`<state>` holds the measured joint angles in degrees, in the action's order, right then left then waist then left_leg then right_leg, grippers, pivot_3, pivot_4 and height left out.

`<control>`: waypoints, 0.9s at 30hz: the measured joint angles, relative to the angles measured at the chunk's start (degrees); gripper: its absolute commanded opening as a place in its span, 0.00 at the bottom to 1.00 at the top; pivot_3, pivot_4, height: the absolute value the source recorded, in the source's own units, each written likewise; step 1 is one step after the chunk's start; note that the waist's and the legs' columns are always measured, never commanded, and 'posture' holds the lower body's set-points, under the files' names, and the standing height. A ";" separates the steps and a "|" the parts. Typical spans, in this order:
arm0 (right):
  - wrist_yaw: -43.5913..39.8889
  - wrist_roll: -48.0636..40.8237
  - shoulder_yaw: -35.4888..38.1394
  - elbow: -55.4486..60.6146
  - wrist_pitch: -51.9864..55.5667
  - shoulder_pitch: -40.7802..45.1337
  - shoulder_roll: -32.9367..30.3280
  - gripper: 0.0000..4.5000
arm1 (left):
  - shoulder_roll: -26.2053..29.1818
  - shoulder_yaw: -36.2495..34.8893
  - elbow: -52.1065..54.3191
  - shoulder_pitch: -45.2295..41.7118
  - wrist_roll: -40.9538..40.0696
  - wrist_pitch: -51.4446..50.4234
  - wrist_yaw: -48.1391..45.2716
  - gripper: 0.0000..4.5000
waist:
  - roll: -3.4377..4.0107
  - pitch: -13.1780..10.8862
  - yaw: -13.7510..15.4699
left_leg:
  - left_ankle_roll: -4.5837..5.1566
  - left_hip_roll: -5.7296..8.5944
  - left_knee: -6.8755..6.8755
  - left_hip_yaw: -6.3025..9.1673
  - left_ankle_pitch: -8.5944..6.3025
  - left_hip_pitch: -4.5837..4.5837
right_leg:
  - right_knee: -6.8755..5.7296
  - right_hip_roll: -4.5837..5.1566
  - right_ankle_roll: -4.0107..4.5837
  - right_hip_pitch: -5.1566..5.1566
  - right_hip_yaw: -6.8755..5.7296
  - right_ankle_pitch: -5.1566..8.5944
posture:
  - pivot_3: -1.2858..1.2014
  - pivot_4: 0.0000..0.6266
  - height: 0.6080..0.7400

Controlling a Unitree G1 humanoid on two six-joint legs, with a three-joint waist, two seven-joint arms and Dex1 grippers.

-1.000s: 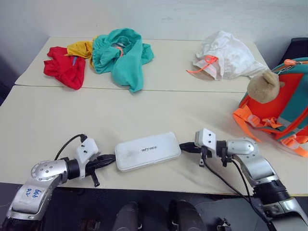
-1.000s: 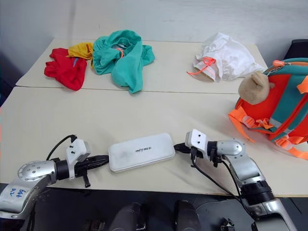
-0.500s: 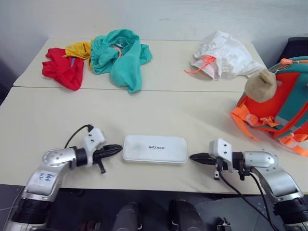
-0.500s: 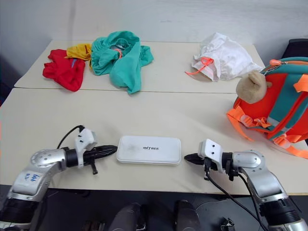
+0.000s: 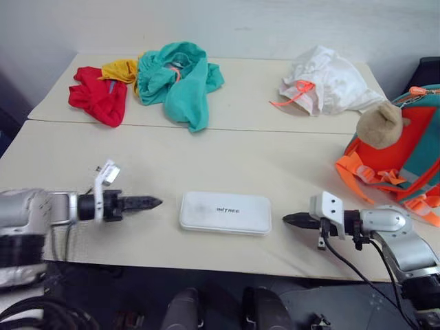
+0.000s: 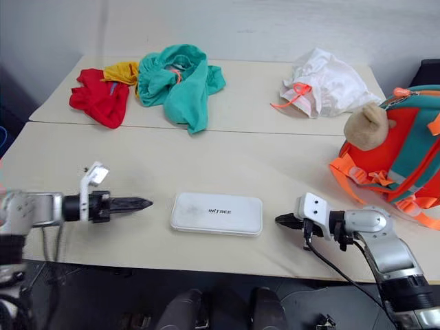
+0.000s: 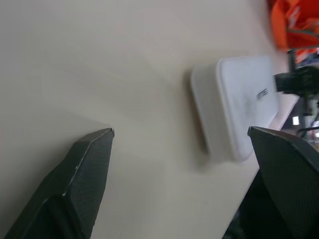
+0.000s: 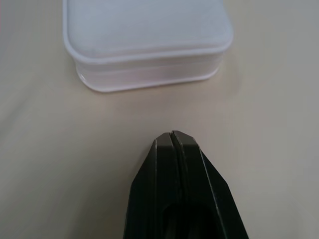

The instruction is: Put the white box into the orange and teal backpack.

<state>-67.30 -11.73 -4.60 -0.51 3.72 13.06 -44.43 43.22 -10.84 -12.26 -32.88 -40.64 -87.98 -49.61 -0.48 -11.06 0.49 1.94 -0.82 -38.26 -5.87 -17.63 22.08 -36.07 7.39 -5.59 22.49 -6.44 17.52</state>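
Observation:
The white box (image 5: 225, 212) lies flat near the front edge of the table (image 5: 227, 158), lettering up, with a gripper off each short end. My left gripper (image 5: 152, 202) points at its left end from a hand's width away; in the left wrist view its fingers (image 7: 89, 164) stand wide apart and open, with the box (image 7: 244, 99) ahead of them. My right gripper (image 5: 287, 219) is shut and empty, a short gap from the right end, its tips (image 8: 172, 134) facing the box (image 8: 147, 35). The orange and teal backpack (image 5: 412, 148) stands at the right edge with a tan plush toy (image 5: 379, 124).
At the back lie a teal garment (image 5: 180, 79), a red cloth (image 5: 97, 102) and a yellow cloth (image 5: 120, 69). A white cloth bag (image 5: 322, 86) with an orange drawstring sits back right. Orange straps (image 5: 361, 172) trail from the backpack towards the box.
The box went from skewed to straight along the front edge. Both grippers left its ends and drew outward. The left gripper rolled and opened; the right stayed shut.

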 measured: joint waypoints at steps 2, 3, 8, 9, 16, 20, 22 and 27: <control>-0.18 0.46 -1.41 -0.28 -0.30 1.47 0.67 0.00 | -2.71 0.66 -2.20 -3.19 0.09 -2.62 1.60 0.98 | 0.00 0.00 -0.13 | 0.00 0.00 0.01 -0.02 0.02 0.02 | 0.03 -0.01 -0.01 0.01 0.02 0.00 | 0.52 0.24 1.00; -0.21 0.68 -1.82 -0.33 -0.32 1.85 0.95 0.00 | -3.13 1.23 -3.06 -4.26 0.08 -3.07 2.09 0.98 | -0.01 0.00 -0.23 | -0.01 -0.01 0.01 -0.01 0.02 0.02 | 0.05 0.00 -0.01 0.00 0.03 0.00 | 0.52 0.24 1.00; -0.70 1.11 -4.07 -0.37 -0.08 3.67 2.66 0.00 | -2.17 8.24 -4.41 -6.86 -3.46 -3.20 2.44 0.98 | -0.01 0.01 -0.46 | -0.03 -0.01 0.01 -0.02 0.03 0.00 | 0.06 0.06 -0.01 -0.01 0.09 0.00 | 0.52 0.24 1.00; -0.68 1.14 -4.19 -0.34 0.15 3.85 2.86 0.00 | -2.10 9.40 -4.88 -7.01 -4.92 -3.21 2.48 0.98 | -0.02 0.01 -0.45 | -0.03 -0.01 0.00 0.00 0.03 0.00 | 0.06 0.08 -0.01 -0.02 0.08 0.00 | 0.52 0.24 1.00; 0.97 1.66 -6.17 1.06 2.19 4.63 5.79 0.00 | -3.60 11.55 -9.31 -7.72 -12.92 -3.39 6.32 0.98 | -0.02 0.01 -0.41 | -0.04 -0.02 -0.04 0.03 0.04 0.01 | 0.06 0.12 -0.01 -0.03 0.07 0.00 | 0.52 0.24 1.00; 1.88 2.20 -6.71 1.47 2.55 4.80 6.94 0.00 | -5.34 10.73 -11.23 -7.85 -15.69 -3.43 10.02 0.77 | -0.03 0.01 -0.32 | -0.03 0.01 -0.09 0.05 0.04 0.03 | 0.05 0.13 -0.06 -0.05 0.07 -0.03 | 0.52 0.24 1.00; 2.06 2.23 -6.72 1.59 2.55 4.80 6.95 0.00 | -5.16 11.68 -10.77 -6.83 -17.37 -3.57 10.96 0.63 | -0.03 0.01 -0.54 | -0.03 0.01 -0.06 0.03 0.04 0.03 | 0.06 0.13 -0.06 -0.03 0.08 -0.03 | 0.52 0.24 1.00; 1.53 0.91 -5.46 2.49 2.78 3.12 5.72 0.00 | -3.53 12.26 -7.88 -4.81 -23.86 -4.10 10.27 0.31 | -0.04 0.01 -0.55 | -0.05 -0.03 -0.06 0.05 0.05 0.03 | 0.07 0.12 -0.06 -0.04 0.09 -0.03 | 0.52 0.24 1.00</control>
<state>-65.77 -10.82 -10.06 1.98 6.50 16.18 -38.71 39.69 1.42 -20.14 -37.69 -64.50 -92.07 -39.34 -0.52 -11.05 -0.06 1.89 -0.85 -38.32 -5.83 -17.58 22.11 -36.00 7.52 -5.65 22.45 -6.36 17.49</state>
